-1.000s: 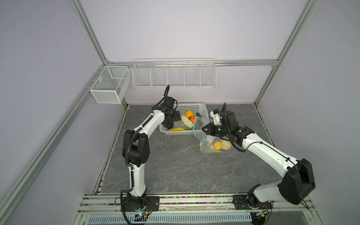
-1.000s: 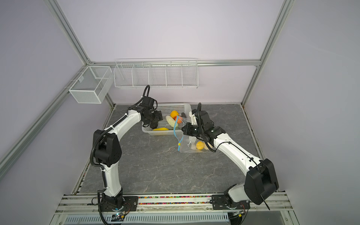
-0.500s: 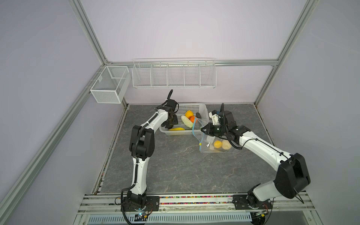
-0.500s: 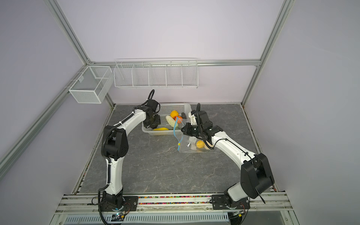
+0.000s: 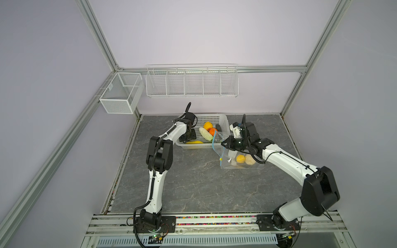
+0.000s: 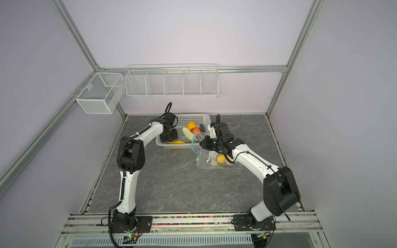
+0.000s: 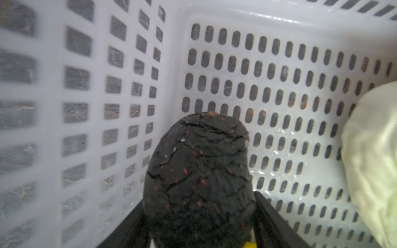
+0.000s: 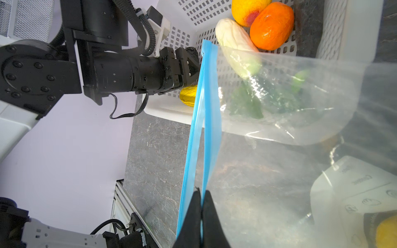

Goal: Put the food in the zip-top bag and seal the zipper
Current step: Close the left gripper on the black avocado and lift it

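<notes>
1. The left tool (image 5: 190, 135) is down inside the white basket (image 5: 211, 115), in the upper middle of a top view. Its jaws press both flanks of a dark, red-speckled piece (image 7: 199, 176). To me that reads as a grip, though I cannot tell whether the piece is off the basket floor
2. The right tool (image 8: 200, 206) is pinched shut on the light-blue zipper (image 8: 207, 96). It holds up the mouth of the zip-top bag (image 8: 268, 171) just right of the basket
3. The bag's lower end lies on the grey surface (image 5: 193, 182). A yellow-orange ball (image 5: 240, 158) and a beige piece (image 5: 249, 160) sit inside, and the yellow slider tab (image 5: 220, 159) is at the strip's lower end
4. Waiting in the basket are a yellow fruit (image 5: 208, 125), an orange one (image 5: 212, 131), a long white piece (image 5: 205, 133) and a yellow banana shape (image 5: 194, 142)
5. I'd say loading is midway, with the dark piece being picked and sealing a long way off
6. Next, that piece must rise clear of the basket wall and travel right to the bag's mouth. The two blue lips look close together, so the opening seems narrow and the drop will need careful aim
</notes>
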Controlling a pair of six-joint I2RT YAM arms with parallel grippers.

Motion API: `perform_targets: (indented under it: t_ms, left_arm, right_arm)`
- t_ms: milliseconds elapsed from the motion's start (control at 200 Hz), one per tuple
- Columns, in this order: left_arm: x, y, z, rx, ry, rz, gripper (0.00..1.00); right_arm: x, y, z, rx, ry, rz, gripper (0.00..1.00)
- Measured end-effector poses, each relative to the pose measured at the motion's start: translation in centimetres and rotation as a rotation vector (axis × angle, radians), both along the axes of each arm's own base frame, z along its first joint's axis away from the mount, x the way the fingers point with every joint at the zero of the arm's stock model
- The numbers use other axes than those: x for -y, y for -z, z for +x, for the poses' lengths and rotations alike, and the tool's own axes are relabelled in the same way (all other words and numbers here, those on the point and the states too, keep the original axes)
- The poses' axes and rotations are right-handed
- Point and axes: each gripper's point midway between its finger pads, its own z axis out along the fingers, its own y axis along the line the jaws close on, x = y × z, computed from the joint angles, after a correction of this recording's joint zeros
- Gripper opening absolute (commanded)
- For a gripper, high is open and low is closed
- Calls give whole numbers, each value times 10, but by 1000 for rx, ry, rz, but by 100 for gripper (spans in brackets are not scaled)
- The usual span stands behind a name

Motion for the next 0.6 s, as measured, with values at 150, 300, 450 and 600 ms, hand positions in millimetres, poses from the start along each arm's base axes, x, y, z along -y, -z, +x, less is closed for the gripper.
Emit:
perform_targets:
  t_ms: [150, 300, 450, 600]
  left_arm:
    - [1, -3, 7, 21, -2, -3, 79]
    - [0, -3, 16, 47, -12, -8, 78]
    - [0, -4, 24, 69, -21, -15, 69]
    - [2, -2, 34, 84, -26, -22, 61]
  right_arm:
    - [0, 0, 1, 2, 0, 2, 6]
    - [-1, 0, 1, 1, -1, 2, 7]
    - [-3, 4, 1, -8, -9, 6, 6]
    - [-4, 8, 2, -16, -12, 5, 6]
